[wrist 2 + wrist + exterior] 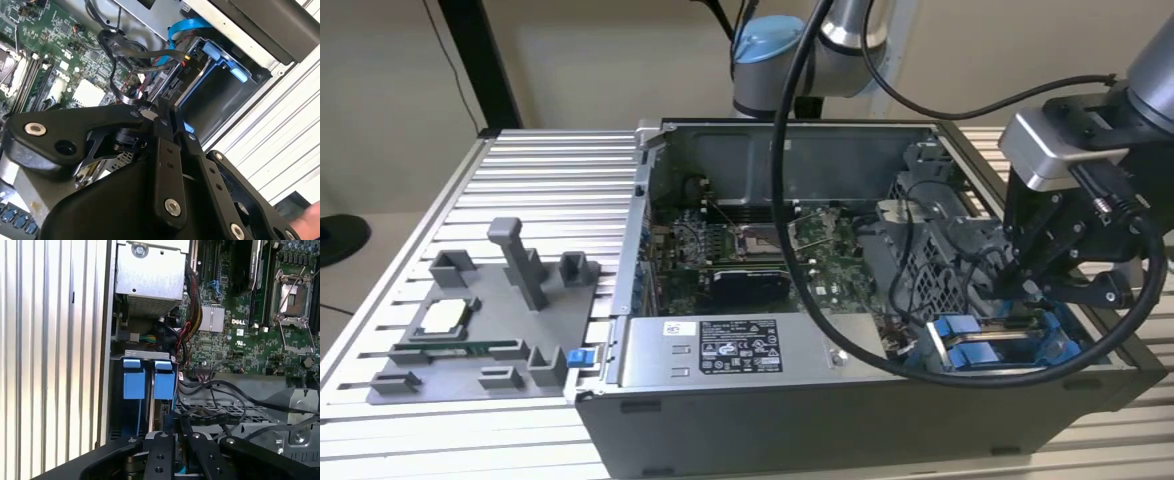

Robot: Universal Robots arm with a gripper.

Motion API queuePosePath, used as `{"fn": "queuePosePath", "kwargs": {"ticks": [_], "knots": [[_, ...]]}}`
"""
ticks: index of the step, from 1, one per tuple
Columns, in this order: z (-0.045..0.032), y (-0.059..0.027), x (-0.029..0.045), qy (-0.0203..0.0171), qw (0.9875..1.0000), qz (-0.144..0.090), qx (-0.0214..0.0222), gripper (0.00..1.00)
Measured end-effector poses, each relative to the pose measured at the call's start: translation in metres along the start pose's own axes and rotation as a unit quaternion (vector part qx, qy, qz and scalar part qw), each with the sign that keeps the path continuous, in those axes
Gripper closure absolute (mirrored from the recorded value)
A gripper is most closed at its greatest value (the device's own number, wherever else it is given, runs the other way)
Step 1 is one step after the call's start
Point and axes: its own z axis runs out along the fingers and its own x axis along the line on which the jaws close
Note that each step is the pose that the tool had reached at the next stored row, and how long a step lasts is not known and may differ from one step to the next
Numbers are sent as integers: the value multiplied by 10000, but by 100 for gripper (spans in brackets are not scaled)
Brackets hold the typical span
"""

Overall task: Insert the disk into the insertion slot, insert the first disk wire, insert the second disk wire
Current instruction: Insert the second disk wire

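Gripper (pixel 1047 283) is low inside the open computer case (pixel 787 400), over the insertion slot (pixel 994 345) with blue rails. Fingers (pixel 165 150) look nearly pressed together, pinching a black wire connector (pixel 150 112). Disk isn't clearly distinguishable in the bay.

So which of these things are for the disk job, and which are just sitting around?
For the job: insertion slot, black wires beside it, end effector.
Just sitting around: power-supply box, motherboard, grey parts holder.
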Motion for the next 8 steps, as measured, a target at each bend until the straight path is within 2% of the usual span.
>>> {"fn": "queuePosePath", "kwargs": {"ticks": [6,8], "knots": [[52,1,8,4,10000,-15,91,100],[69,3,11,7,9999,-23,147,100]]}}
